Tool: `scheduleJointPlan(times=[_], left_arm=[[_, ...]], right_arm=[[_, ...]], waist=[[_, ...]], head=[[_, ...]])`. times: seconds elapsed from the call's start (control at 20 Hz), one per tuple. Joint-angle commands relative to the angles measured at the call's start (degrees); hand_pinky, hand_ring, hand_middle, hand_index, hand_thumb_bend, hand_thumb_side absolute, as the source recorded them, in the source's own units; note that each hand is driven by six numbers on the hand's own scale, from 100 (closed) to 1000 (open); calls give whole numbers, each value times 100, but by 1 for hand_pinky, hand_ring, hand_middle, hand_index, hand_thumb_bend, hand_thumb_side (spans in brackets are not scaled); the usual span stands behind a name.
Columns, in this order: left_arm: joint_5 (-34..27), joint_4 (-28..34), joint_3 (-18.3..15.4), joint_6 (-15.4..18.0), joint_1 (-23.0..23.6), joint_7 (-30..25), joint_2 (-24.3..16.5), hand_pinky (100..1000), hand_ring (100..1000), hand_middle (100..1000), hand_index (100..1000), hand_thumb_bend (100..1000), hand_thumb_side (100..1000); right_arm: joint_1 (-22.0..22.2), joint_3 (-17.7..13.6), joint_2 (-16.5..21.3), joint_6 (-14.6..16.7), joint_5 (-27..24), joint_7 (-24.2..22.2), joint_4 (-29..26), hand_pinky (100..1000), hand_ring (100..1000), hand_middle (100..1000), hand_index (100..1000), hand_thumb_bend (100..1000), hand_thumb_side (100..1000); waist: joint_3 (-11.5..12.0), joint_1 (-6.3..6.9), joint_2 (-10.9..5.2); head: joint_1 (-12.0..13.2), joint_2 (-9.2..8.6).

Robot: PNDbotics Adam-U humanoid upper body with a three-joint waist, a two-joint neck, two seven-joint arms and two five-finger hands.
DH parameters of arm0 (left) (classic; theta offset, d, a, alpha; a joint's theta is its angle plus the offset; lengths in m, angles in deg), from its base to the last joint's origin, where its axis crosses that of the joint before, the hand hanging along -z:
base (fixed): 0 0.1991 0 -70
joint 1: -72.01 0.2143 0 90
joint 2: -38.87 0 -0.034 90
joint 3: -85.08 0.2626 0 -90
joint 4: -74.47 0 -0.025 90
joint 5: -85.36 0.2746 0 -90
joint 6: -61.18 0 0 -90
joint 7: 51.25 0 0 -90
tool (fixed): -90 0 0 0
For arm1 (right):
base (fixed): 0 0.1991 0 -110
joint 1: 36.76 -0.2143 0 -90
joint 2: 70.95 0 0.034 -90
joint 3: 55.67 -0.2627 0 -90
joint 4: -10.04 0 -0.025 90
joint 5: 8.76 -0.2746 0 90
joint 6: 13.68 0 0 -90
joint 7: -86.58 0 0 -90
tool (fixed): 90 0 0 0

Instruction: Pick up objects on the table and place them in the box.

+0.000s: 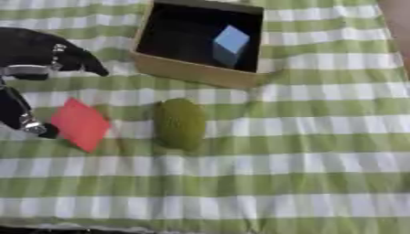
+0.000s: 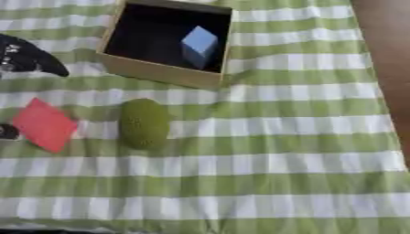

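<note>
A bench [image 1: 320, 151] draped in green-and-white checked cloth is seen carrying an open cardboard box [image 1: 192, 71] already holding a pale blue block [image 1: 230, 45], a green oval object [image 1: 179, 123], and a red square piece [image 1: 80, 123] flanked by the left hand [image 1: 32, 59], fingers [image 1: 36, 128] spread wide, apparently for grasping.

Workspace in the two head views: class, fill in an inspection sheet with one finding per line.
Surface: table under a green-and-white checked cloth.
Job's things: blue block inside the open box; red block and green oval object on the cloth, apart.
Clutter: nothing seen.
Hands: left hand at the left edge, fingers spread in the air beside the red block, not gripping it; right hand not in view.
Cables: nothing seen.
Surroundings: brown floor at right.
</note>
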Motion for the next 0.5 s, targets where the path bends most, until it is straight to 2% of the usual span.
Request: scheduleJointPlan(times=[0.05,0.5], left_arm=[[67,-138,33,984,-154,-1008,-78,948,936,903,1000,695,203],[256,-645,275,1198,-445,-1010,329,939,936,901,1000,672,209]], right_arm=[[-44,-94,107,-1,-51,-9,-83,870,910,572,832,100,434],[-55,-81,53,24,-98,-49,-83,872,914,568,832,100,437]], waist=[[-11,60,-73],[-31,67,-85]], head=[[19,-62],[42,-58]])
